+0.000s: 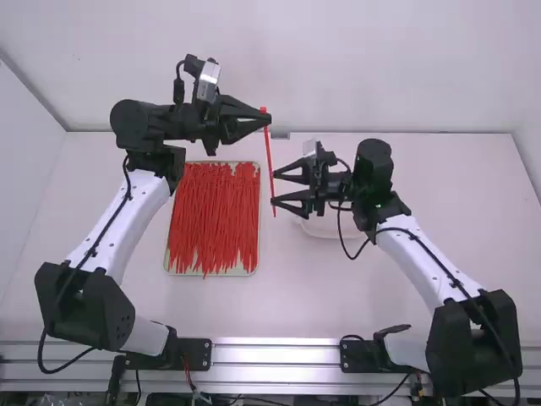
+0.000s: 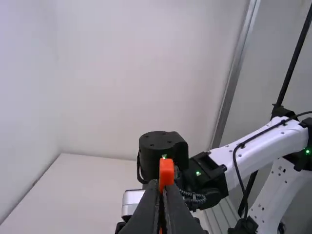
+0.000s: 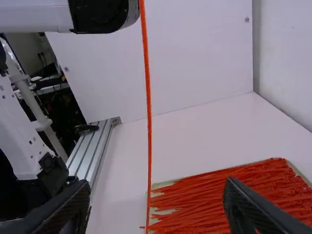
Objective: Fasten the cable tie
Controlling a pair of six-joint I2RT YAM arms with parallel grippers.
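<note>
A single red cable tie (image 1: 270,165) hangs straight down above the table, its head (image 2: 166,170) at the top. My left gripper (image 1: 260,120) is shut on the tie just below the head, fingers pressed together in the left wrist view (image 2: 161,189). My right gripper (image 1: 275,188) is open at the tie's lower part. The strap (image 3: 147,122) runs between its two spread fingers without touching either, and the right gripper (image 3: 157,195) holds nothing. The tie's tail ends a little below those fingers.
A flat tray (image 1: 254,269) piled with several red cable ties (image 1: 213,216) lies on the white table under the left arm. A white bowl (image 1: 319,227) sits below the right gripper. The right arm's black wrist (image 2: 163,146) faces the left gripper closely.
</note>
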